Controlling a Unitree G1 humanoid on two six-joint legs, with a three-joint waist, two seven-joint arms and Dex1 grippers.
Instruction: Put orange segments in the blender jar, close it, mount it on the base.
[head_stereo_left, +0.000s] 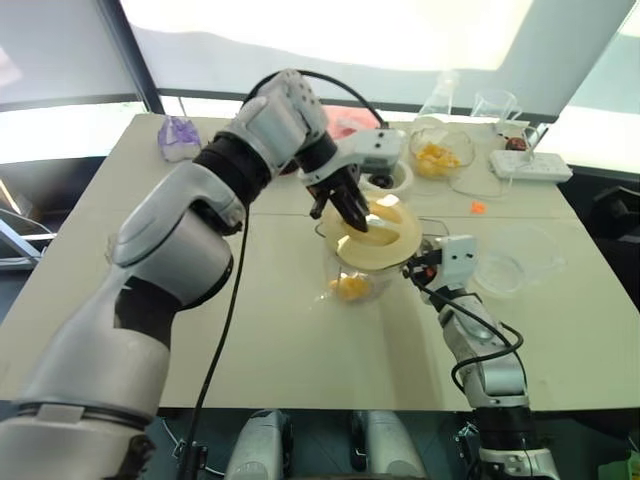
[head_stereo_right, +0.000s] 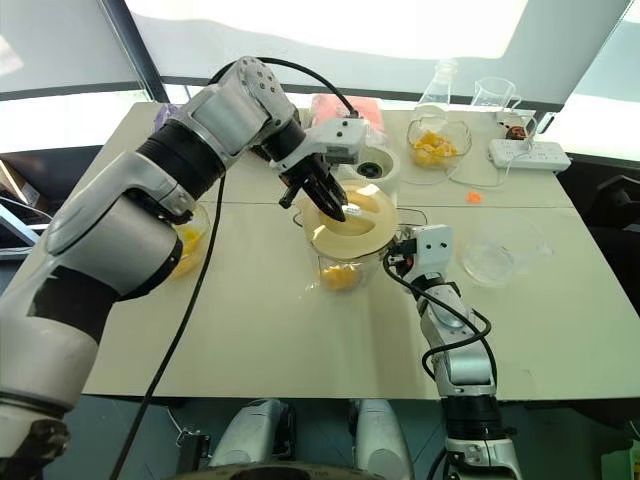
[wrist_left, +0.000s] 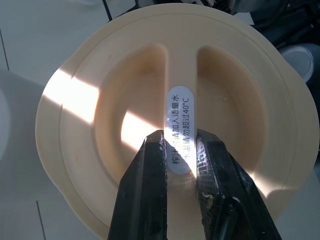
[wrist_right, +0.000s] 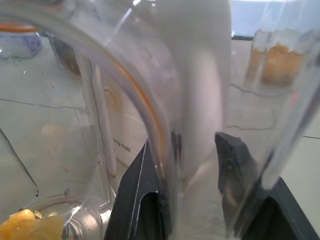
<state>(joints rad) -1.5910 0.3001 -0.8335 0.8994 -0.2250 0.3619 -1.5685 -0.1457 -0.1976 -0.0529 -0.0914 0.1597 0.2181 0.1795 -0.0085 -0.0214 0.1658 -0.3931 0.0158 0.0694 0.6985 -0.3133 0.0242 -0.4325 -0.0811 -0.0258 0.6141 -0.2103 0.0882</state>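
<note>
The clear blender jar (head_stereo_left: 345, 278) stands mid-table with orange segments (head_stereo_left: 350, 288) at its bottom, also seen low inside the jar in the right wrist view (wrist_right: 30, 226). My left gripper (wrist_left: 180, 137) is shut on the centre ridge of a pale-yellow round lid (wrist_left: 100, 125) and holds it tilted on the jar's mouth (head_stereo_left: 385, 235). My right gripper (wrist_right: 192, 145) reaches level to the jar's side handle (wrist_right: 200, 100), one finger against each side of it. The cream-white base (head_stereo_left: 390, 178) stands just behind the jar.
A clear bowl of orange segments (head_stereo_left: 438, 155) sits at the back right, with a flask (head_stereo_left: 440, 95), a beaker (head_stereo_left: 495, 105) and a white power strip (head_stereo_left: 530, 165). An empty shallow bowl (head_stereo_left: 500, 272) lies right of the jar. A purple object (head_stereo_left: 178, 138) rests far left.
</note>
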